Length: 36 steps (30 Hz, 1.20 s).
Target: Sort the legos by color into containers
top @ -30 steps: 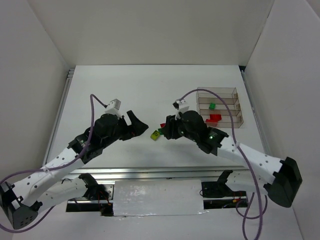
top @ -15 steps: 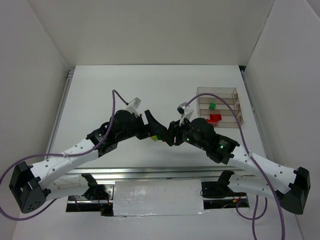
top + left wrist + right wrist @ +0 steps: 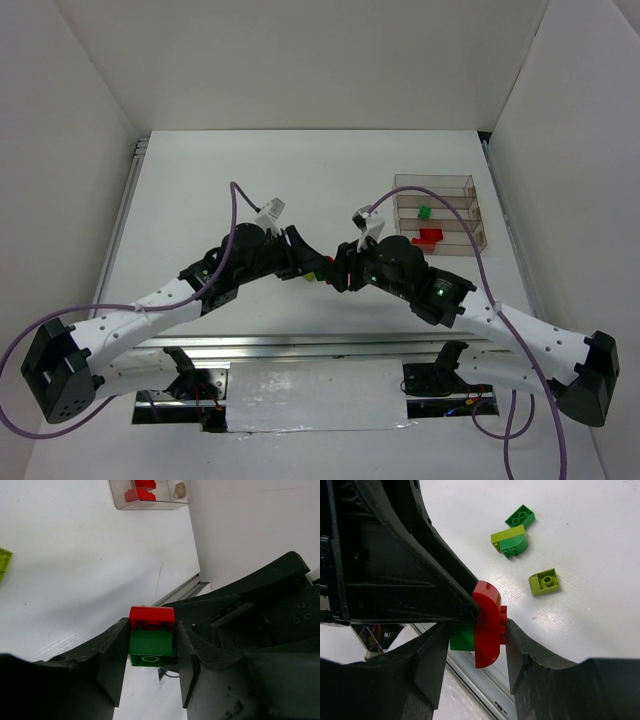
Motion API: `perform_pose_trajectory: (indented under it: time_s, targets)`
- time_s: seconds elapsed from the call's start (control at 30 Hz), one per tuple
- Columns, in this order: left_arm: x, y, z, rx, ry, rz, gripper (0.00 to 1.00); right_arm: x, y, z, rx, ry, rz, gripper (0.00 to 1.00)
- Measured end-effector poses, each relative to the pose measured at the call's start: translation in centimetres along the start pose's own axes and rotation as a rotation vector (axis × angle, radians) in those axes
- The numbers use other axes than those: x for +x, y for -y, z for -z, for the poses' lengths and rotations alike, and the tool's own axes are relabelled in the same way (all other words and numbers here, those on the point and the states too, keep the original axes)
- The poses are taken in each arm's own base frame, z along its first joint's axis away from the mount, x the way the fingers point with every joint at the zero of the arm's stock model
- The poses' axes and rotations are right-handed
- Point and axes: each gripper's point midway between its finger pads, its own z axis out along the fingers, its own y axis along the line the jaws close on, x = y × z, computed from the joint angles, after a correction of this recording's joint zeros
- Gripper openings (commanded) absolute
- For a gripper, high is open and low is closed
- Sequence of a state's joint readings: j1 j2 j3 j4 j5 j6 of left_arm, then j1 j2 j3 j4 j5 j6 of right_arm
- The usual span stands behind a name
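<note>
My two grippers meet over the table's middle on one joined pair of legos. The left gripper (image 3: 151,652) (image 3: 312,268) is shut on the sides of the dark green brick (image 3: 151,647). A red brick (image 3: 152,617) is stuck to that green one. The right gripper (image 3: 476,645) (image 3: 338,270) is shut on the red brick (image 3: 487,625), one pad against its studs, with the green brick (image 3: 461,637) on the red one's other face. The clear divided container (image 3: 440,185) stands at the right rear, holding a green brick (image 3: 424,212) and red bricks (image 3: 431,237).
Loose legos lie on the table under the grippers: a dark green one (image 3: 520,516), a yellow-green on green pair (image 3: 510,541) and a yellow-green one (image 3: 544,581). The table's front rail (image 3: 485,690) runs just beneath. White walls enclose the table on three sides.
The left arm swung right to the right gripper, and its jaws went from open to shut on the green brick. The right gripper kept its hold on the pair.
</note>
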<state>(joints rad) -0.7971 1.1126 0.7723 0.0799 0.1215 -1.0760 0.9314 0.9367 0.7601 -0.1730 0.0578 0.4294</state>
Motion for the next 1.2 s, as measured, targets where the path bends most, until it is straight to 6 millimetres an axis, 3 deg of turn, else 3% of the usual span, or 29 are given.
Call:
perform_pose_trajectory:
  time_s: [0.03,0.1,0.2,0.37,0.43,0.5,0.53,0.57,0.63,0.77,0.93,1.2]
  targets:
    - [0.1,-0.1,-0.1,0.000,-0.005,0.002,0.37,0.0,0.0,0.0,0.001,0.000,0.000,0.00]
    - [0.2,-0.1,-0.2,0.004,-0.011,-0.003,0.28,0.1,0.1,0.1,0.005,-0.003,0.000,0.00]
    - [0.3,-0.1,-0.3,0.013,-0.016,-0.010,0.01,0.1,0.1,0.2,0.008,-0.007,-0.002,0.00]
    - [0.2,0.0,-0.3,0.023,-0.014,-0.036,0.00,0.1,0.1,0.1,0.006,-0.007,-0.001,0.02]
    - [0.2,0.0,-0.3,0.024,-0.012,-0.052,0.00,0.1,0.1,0.2,0.003,-0.008,0.000,0.09]
    - [0.1,0.1,-0.1,0.025,-0.009,-0.059,0.00,0.1,-0.1,0.2,-0.005,-0.009,0.000,0.54]
    - [0.0,0.1,0.1,0.026,-0.004,-0.063,0.00,0.0,-0.2,0.1,-0.013,-0.006,0.000,0.68]
    - [0.0,0.3,0.3,0.031,-0.002,-0.070,0.00,-0.2,-0.4,0.1,-0.022,-0.001,-0.008,0.80]
    - [-0.2,1.6,0.7,0.081,0.007,-0.088,0.00,-0.3,-1.4,0.1,-0.067,0.000,-0.015,0.90]
    - [-0.4,3.5,1.6,0.150,0.022,-0.112,0.00,-0.7,-2.7,0.3,-0.132,0.009,-0.018,0.96]
    - [-0.3,3.8,2.0,0.167,0.018,-0.148,0.00,-1.1,-2.5,0.9,-0.175,0.022,-0.030,0.97]
    - [0.8,4.5,3.0,0.226,-0.029,-0.303,0.00,-2.5,-3.1,5.2,-0.408,0.066,-0.003,0.94]
